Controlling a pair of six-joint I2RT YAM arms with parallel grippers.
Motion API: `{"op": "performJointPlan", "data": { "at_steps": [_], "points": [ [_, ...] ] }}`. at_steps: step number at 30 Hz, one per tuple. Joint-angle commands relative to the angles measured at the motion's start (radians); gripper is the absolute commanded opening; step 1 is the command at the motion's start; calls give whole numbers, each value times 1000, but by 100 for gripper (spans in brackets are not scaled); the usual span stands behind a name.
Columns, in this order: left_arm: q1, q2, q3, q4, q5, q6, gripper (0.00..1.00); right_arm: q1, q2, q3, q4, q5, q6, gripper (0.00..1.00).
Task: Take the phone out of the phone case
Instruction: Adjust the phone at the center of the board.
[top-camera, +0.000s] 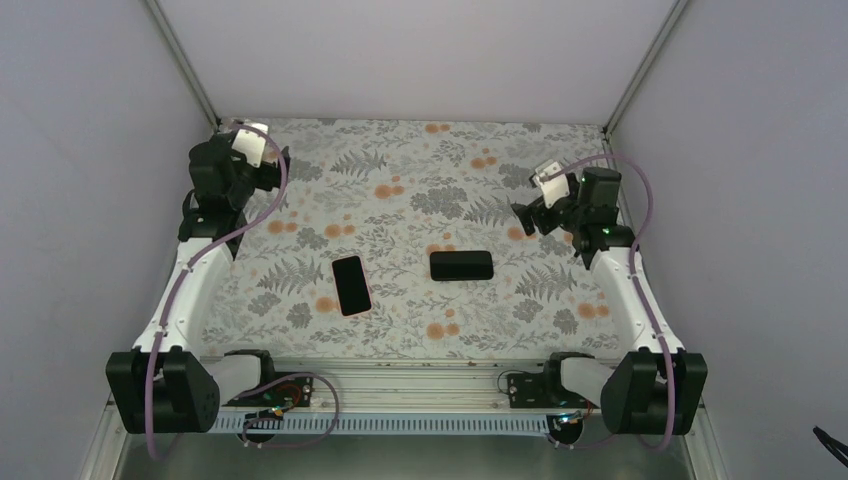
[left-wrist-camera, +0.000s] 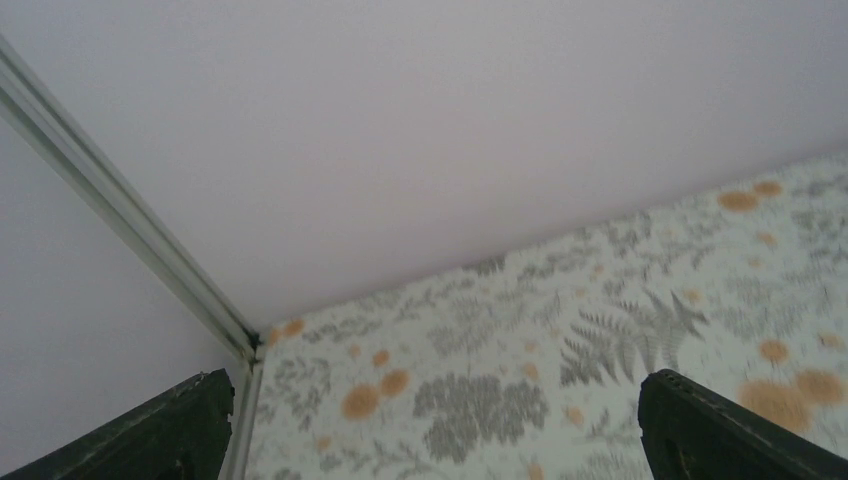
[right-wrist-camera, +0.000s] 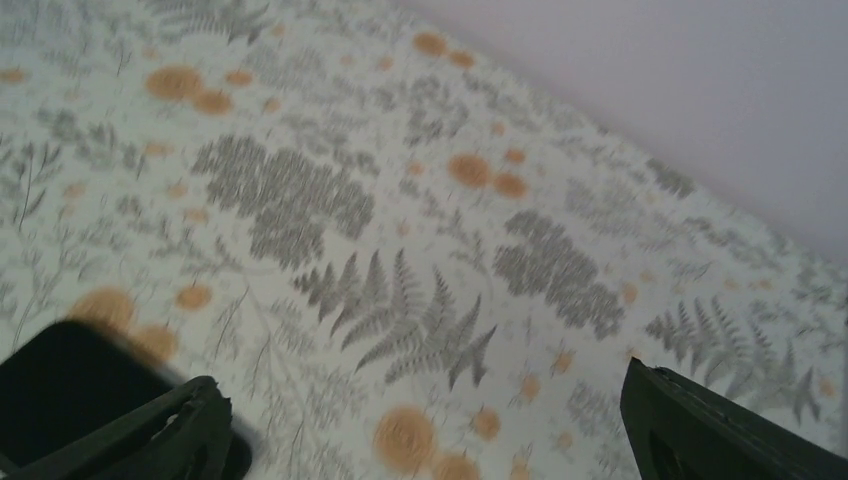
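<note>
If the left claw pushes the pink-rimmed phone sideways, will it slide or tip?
The pink-rimmed phone lies flat, so it should slide rather than tip or roll. Its low, thin edge likely makes pinching from above awkward. The dark face looks glossy, probably slippery.

1. The phone (top-camera: 351, 285) is a slim slab with a glossy black face and a thin pink edge. It lies flat, face up, left of centre. Its long side runs near to far, with the far end leaning slightly left.
2. The case (top-camera: 461, 265) is an all-black, matte rectangle with rounded corners. It lies flat with its long side running left to right, to the right of the phone and a little farther back. The two are near each other but not touching.
</note>
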Motion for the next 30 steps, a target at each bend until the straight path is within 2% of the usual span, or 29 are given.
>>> {"op": "performJointPlan", "data": {
  "at_steps": [1, 3, 6, 7, 8, 10, 11, 15, 20, 24, 30],
  "points": [
    [8, -22, 39, -190, 21, 76, 100, 1, 5, 8, -182, 21, -122, 100],
    [9, -27, 39, -218, 46, 101, 100, 41, 27, 6, -262, 55, -181, 100],
    [9, -30, 42, -265, 90, 128, 100, 137, 48, -2, -386, 97, -245, 94],
    [10, -32, 40, -269, 97, 128, 100, 188, 50, -6, -421, 111, -257, 87],
    [9, -34, 36, -267, 103, 128, 100, 244, 53, -12, -449, 129, -255, 70],
    [10, -35, 31, -262, 110, 122, 100, 361, 76, -11, -499, 162, -233, 19],
    [10, -32, 31, -260, 112, 118, 100, 406, 96, -11, -517, 170, -222, 12],
    [10, -20, 38, -285, 150, 148, 100, 590, 205, -49, -526, 243, -169, 4],
    [11, -11, 29, -285, 174, 153, 100, 740, 355, -51, -449, 262, -125, 4],
    [12, -8, 18, -277, 153, 151, 100, 793, 475, -9, -385, 265, -116, 4],
    [11, -28, -13, -259, 128, 152, 100, 803, 630, 77, -282, 358, -94, 4]
  ]
}}
